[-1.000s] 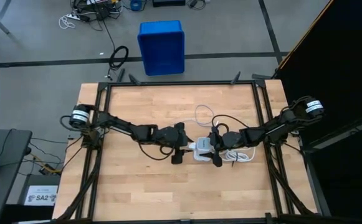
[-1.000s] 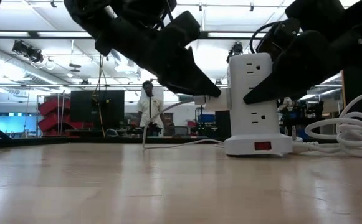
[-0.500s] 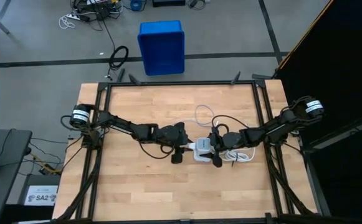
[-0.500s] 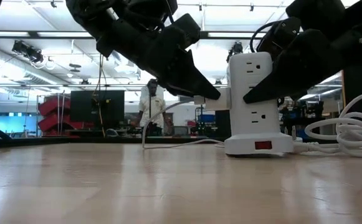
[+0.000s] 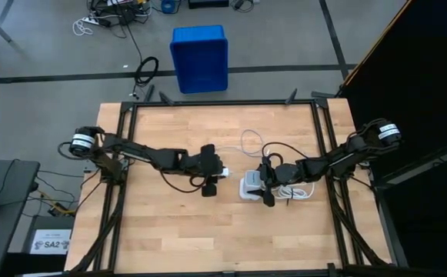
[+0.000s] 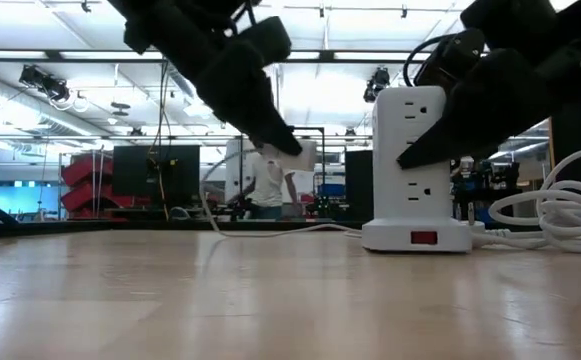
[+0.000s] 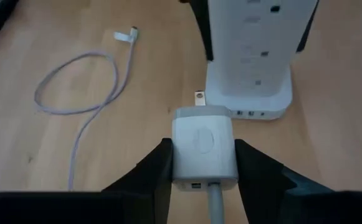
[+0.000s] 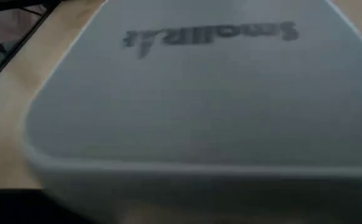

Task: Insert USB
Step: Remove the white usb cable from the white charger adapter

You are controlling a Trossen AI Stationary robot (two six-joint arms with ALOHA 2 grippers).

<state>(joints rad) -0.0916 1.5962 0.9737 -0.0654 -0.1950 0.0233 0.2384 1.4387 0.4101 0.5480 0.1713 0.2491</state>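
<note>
- Counter [image 5: 169,231]: you have bare wood along the whole near side and at the left; the objects sit in the middle band, clear of the frame rails.
- Left pincer [image 5: 217,172] — clenched on a small white charger cube [image 7: 203,148], a finger flat against each side. The cube hangs above the wood in the low view, its metal prongs [image 7: 199,98] pointing toward the tower base.
- The cube sits near the white power tower [image 5: 250,187] but apart from it; you see a clear gap between them in the high and low views.
- USB cable [image 7: 81,93]: its plug sits in the cube's rear port, between the left fingers. From there it runs out over the counter and loops loosely on the wood on the far side of the tower, with the free plug [image 7: 126,35] lying flat at the end.
- Right pincer [image 5: 268,185] — open around the tower, fingers spread wide on either side of its body. The tower stands upright on its base.
- The tower's thick white cord [image 5: 296,192] lies coiled under the right arm.
- Left arm reaches in low from the left edge, right arm from the right; both are stretched nearly level toward the centre.
</note>
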